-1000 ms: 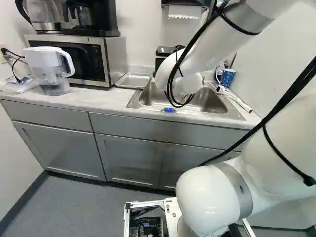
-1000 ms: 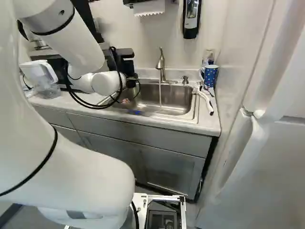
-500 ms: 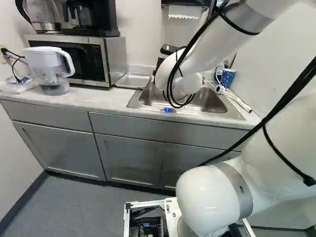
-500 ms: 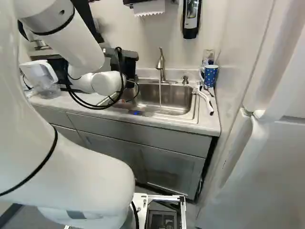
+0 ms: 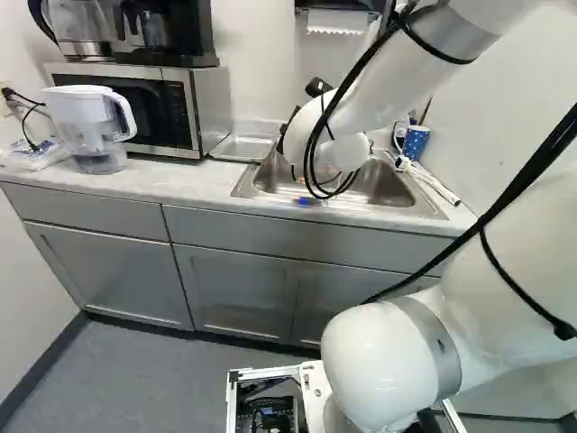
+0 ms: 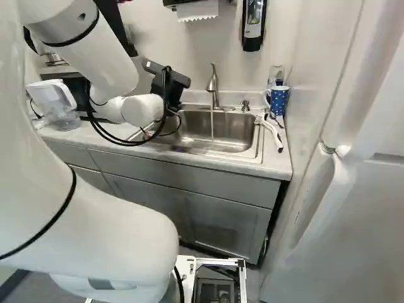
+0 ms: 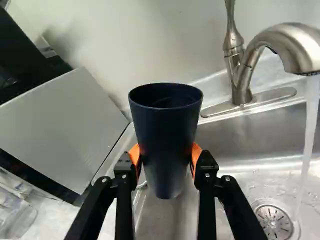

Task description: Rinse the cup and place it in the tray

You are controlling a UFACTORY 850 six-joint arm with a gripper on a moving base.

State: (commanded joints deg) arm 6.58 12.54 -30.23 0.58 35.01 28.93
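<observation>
In the right base view, black parts of my gripper (image 6: 169, 82) show past the white wrist, above the left side of the sink (image 6: 252, 146); its fingertips are hidden there. In the wrist view the gripper (image 7: 165, 159) is shut on a dark blue cup (image 7: 166, 132), with an orange pad on each side. The cup stands roughly upright, mouth up, beside the running stream of water (image 7: 309, 125) and not under it. Its inside is mostly dark. A shallow metal tray (image 5: 242, 147) lies on the counter between microwave and sink.
The faucet (image 6: 214, 85) rises behind the sink. A microwave (image 5: 149, 108) and a water pitcher (image 5: 88, 126) stand beyond the tray. At the sink's other side are a blue dotted mug (image 6: 278, 101) and a white brush (image 6: 271, 131). A fridge (image 6: 353, 208) flanks the counter.
The black gripper parts by the wrist have turned and now stand tilted in both base views. The rest of the arm and the base have barely moved.
</observation>
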